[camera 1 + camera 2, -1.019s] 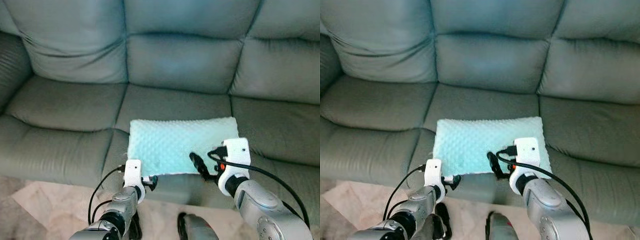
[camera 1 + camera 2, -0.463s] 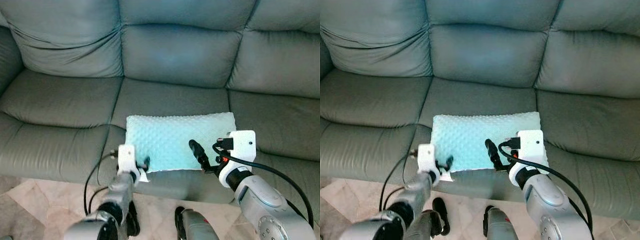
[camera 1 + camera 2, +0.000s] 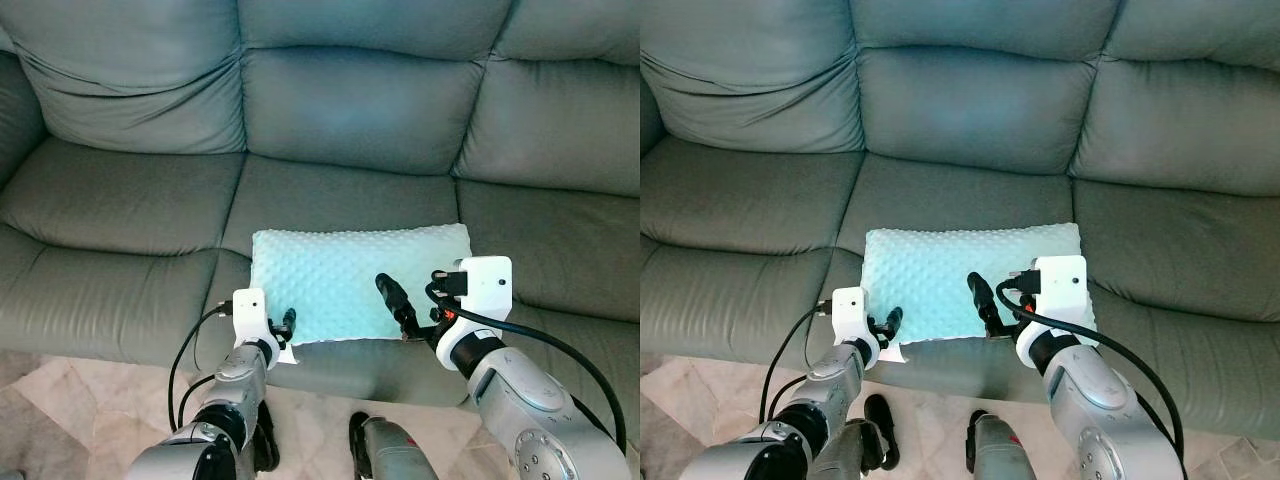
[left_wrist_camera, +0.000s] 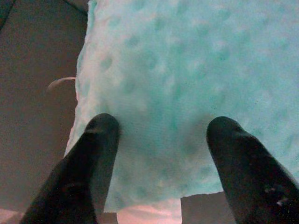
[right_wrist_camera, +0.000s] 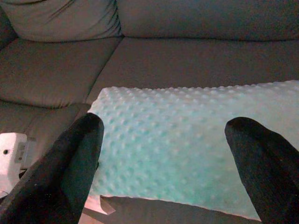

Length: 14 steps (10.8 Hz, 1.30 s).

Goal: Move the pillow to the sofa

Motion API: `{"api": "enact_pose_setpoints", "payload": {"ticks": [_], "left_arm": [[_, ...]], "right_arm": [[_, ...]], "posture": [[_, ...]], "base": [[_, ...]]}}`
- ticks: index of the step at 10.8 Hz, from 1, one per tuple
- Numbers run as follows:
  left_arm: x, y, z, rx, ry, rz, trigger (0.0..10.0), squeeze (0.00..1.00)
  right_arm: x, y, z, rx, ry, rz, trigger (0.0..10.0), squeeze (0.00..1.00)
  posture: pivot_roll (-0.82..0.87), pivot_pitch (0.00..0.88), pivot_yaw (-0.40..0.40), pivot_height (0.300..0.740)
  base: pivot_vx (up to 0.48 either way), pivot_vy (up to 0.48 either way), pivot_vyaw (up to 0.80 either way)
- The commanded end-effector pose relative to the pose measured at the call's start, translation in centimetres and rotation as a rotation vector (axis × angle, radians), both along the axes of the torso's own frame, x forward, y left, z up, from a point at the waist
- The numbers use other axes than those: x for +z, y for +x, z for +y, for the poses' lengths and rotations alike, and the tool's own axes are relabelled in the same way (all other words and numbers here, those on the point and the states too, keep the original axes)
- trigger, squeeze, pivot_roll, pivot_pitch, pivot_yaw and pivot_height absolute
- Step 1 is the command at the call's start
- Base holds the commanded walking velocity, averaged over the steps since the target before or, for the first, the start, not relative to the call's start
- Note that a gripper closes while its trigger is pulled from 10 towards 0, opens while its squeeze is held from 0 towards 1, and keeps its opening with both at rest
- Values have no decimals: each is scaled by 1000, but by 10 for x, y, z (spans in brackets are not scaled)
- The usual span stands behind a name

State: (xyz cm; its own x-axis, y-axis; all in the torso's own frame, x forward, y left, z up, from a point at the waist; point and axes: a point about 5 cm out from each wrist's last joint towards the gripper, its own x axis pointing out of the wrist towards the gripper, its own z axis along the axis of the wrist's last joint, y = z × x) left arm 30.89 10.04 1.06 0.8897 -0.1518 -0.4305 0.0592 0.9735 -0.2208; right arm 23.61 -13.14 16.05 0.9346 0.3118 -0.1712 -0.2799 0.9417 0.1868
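From my head cam, the pillow [image 3: 360, 282] lies flat on the sofa [image 3: 330, 130] seat, near the front edge. My left gripper [image 4: 159, 140] hangs spread over its near corner, probably touching. My right gripper [image 5: 163, 154] hovers wide open above it, holding nothing, so it looks released.

Mint pillow [image 3: 355, 280] on grey sofa [image 3: 130, 210]

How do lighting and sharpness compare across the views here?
Eye views: evenly lit, sharp, pillow and sofa crisp. Left wrist view: dimmer, soft, left gripper fingers blurred against the pillow. Right wrist view: dark sofa, right gripper fingers out of focus.
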Motion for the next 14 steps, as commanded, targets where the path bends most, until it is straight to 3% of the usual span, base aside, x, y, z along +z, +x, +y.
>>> {"api": "enact_pose_setpoints", "payload": {"ticks": [1, 7, 10, 14], "left_arm": [[-13, -12, 0, 7, -18, 49, 0, 0], [-24, -24, 0, 16, -33, 84, 0, 0], [-22, -22, 6, 59, -20, 73, 0, 0], [-3, -3, 37, 202, 145, -20, 0, 0]], "right_arm": [[3, -6, 2, 9, 10, -12, 10000, 0], [0, -9, 2, 15, 8, 7, 10000, 0], [0, -9, 2, 17, 3, 6, 10000, 0], [0, -8, 1, 15, -2, 0, 10000, 0]], "posture": [[-430, 384, 0, 740], [-432, 394, -11, 740], [-434, 389, -11, 740], [-425, 393, -12, 740]], "base": [[0, 0, 0], [0, 0, 0], [0, 0, 0], [0, 0, 0]]}}
